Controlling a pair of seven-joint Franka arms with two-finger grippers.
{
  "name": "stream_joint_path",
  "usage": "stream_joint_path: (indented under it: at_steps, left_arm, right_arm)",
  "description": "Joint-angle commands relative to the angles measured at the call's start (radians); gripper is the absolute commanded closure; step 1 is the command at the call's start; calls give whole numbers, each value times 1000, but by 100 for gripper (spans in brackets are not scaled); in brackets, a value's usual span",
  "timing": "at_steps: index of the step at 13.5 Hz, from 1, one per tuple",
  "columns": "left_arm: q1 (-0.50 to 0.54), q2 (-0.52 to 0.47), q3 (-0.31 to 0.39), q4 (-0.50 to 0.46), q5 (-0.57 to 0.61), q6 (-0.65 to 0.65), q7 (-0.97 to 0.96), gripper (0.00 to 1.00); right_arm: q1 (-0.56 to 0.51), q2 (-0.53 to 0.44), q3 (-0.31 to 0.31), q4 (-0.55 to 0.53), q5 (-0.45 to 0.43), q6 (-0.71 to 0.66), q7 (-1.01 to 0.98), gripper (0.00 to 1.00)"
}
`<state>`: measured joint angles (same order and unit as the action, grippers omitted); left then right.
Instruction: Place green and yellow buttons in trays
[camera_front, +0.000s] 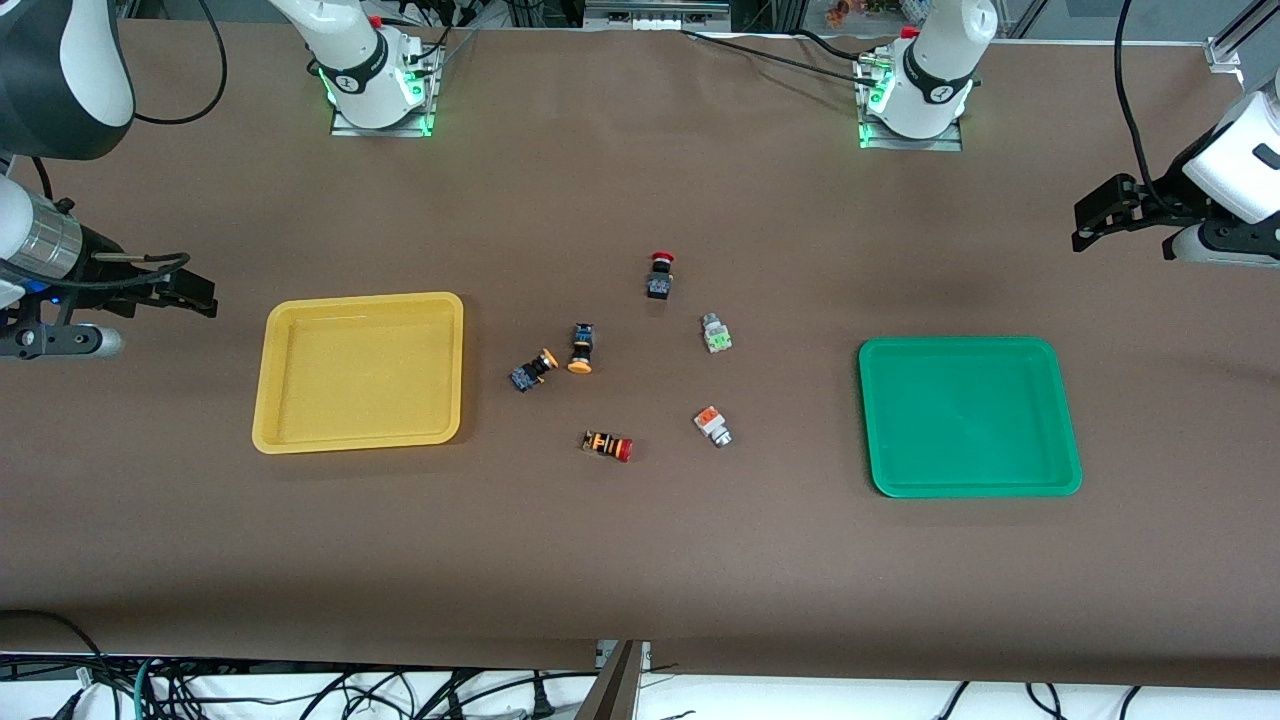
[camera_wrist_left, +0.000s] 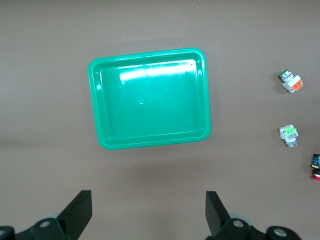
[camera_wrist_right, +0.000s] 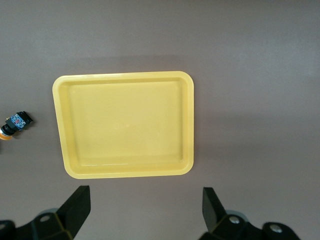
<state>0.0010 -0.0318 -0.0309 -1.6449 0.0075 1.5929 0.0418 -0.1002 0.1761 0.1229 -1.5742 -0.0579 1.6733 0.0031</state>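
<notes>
The yellow tray (camera_front: 360, 299) lies toward the right arm's end and the green tray (camera_front: 960, 343) toward the left arm's end. Both are bare inside. Between them lie two orange-yellow capped buttons (camera_front: 534, 369) (camera_front: 581, 348), a silver-white button with a green block (camera_front: 716, 333) and one with an orange block (camera_front: 712, 426). My right gripper (camera_front: 185, 290) is open and empty over the table at the right arm's end. My left gripper (camera_front: 1100, 215) is open and empty over the left arm's end. The left wrist view shows the left gripper (camera_wrist_left: 148, 212), the green tray (camera_wrist_left: 150, 142) and both silver-white buttons (camera_wrist_left: 289, 135) (camera_wrist_left: 291, 82). The right wrist view shows the right gripper (camera_wrist_right: 145, 207), the yellow tray (camera_wrist_right: 125, 171) and one yellow-capped button (camera_wrist_right: 15, 123).
A red-capped black button (camera_front: 659, 275) lies farther from the front camera than the other buttons. A red-capped button with an orange-striped body (camera_front: 608, 445) lies nearest to it. Brown table cloth surrounds the trays. Cables hang below the table's front edge.
</notes>
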Motion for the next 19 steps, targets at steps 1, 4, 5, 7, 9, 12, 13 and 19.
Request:
stream_joint_path:
  at_steps: [1, 4, 5, 7, 9, 12, 13, 19]
  left_arm:
    - [-6, 13, -3, 33, 28, -22, -8, 0]
    - [-6, 15, -3, 33, 28, -25, -11, 0]
    - [-6, 15, -3, 33, 26, -31, -13, 0]
    - [-4, 13, -3, 33, 26, -33, -13, 0]
    - [-4, 15, -3, 33, 22, -33, -11, 0]
    - [-4, 15, -3, 33, 22, -37, -13, 0]
    - [-4, 15, -3, 33, 22, -41, -13, 0]
    - [-6, 16, -3, 33, 19, -70, -11, 0]
  right_arm:
    - [2, -7, 1, -3, 12, -6, 15, 1]
    - [0, -7, 1, -3, 12, -6, 15, 1]
    - [0, -7, 1, -3, 12, -7, 14, 1]
    - [2, -7, 1, -3, 12, -6, 15, 1]
    - [1, -7, 1, -3, 12, -7, 15, 1]
    - [2, -7, 1, -3, 12, -7, 14, 1]
    - [2, -7, 1, -3, 12, -7, 14, 1]
    - [0, -7, 1, -3, 10, -7, 14, 1]
